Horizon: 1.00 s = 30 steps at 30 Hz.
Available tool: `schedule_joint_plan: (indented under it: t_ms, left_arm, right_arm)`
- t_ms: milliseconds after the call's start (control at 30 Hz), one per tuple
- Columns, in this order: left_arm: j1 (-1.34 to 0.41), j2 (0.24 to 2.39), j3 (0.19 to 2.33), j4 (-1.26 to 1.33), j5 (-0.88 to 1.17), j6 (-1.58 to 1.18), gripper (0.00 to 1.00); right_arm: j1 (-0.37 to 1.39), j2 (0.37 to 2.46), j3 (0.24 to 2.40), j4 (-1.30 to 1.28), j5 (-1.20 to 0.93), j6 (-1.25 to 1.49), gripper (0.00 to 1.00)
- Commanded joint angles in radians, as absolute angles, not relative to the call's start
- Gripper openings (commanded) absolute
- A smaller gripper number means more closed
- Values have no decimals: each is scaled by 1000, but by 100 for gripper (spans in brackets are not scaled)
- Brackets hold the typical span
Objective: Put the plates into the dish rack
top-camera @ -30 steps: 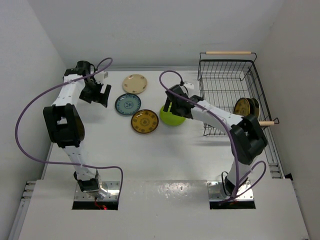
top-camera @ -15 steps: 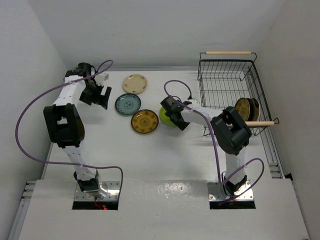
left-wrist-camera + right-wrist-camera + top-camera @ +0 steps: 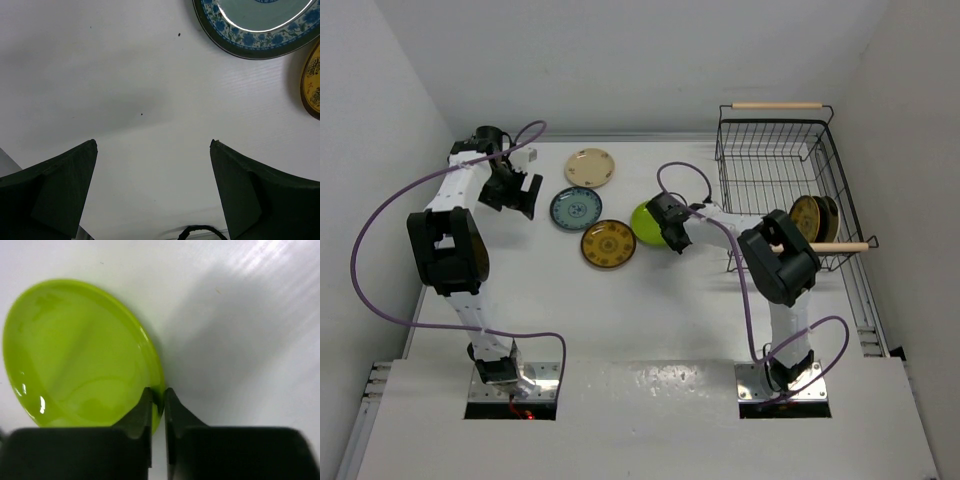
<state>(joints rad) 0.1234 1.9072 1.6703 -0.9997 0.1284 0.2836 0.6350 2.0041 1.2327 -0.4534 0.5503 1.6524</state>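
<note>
My right gripper (image 3: 158, 396) (image 3: 667, 225) is shut on the rim of the lime green plate (image 3: 80, 355) (image 3: 647, 223), which lies flat on the table. The beige plate (image 3: 590, 167), blue patterned plate (image 3: 576, 208) (image 3: 260, 22) and a brown-and-yellow plate (image 3: 610, 243) (image 3: 312, 82) lie flat at the table's middle. Another brown-and-yellow plate (image 3: 807, 214) stands on edge in the black wire dish rack (image 3: 780, 150), with a dark plate (image 3: 829, 213) behind it. My left gripper (image 3: 153, 150) (image 3: 523, 192) hangs open over bare table, left of the blue plate.
The rack's wooden handles (image 3: 778, 105) sit at its far and near ends. White walls enclose the table on the left, back and right. Purple cables (image 3: 380, 220) loop off both arms.
My right gripper has closed on the green plate's rim, and the right arm has folded in toward the plate. The plate has shifted slightly left. The left arm has stayed put.
</note>
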Motion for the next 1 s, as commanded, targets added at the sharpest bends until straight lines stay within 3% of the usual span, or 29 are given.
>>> schedule_joint_plan:
  t_ms: [0, 233, 367, 500, 800, 967]
  left_arm:
    - [120, 1854, 1678, -992, 123, 290, 99]
    - [129, 1855, 1678, -992, 114, 290, 99]
    - [129, 1855, 1678, -1002, 114, 299, 99]
    - [129, 1855, 1678, -1002, 114, 299, 99]
    - [129, 1845, 1697, -1002, 114, 299, 99]
    - [129, 1836, 1697, -1002, 104, 299, 99]
  right_arm:
    - [617, 2052, 1209, -517, 535, 1643, 0]
    - [621, 1996, 1233, -506, 676, 1421, 0]
    - [647, 1837, 1184, -213, 779, 1074, 0]
    - [658, 1714, 1106, 111, 727, 649, 0]
    - [653, 1542, 1095, 301, 649, 151, 0]
    - [621, 1424, 1257, 207, 664, -122, 0]
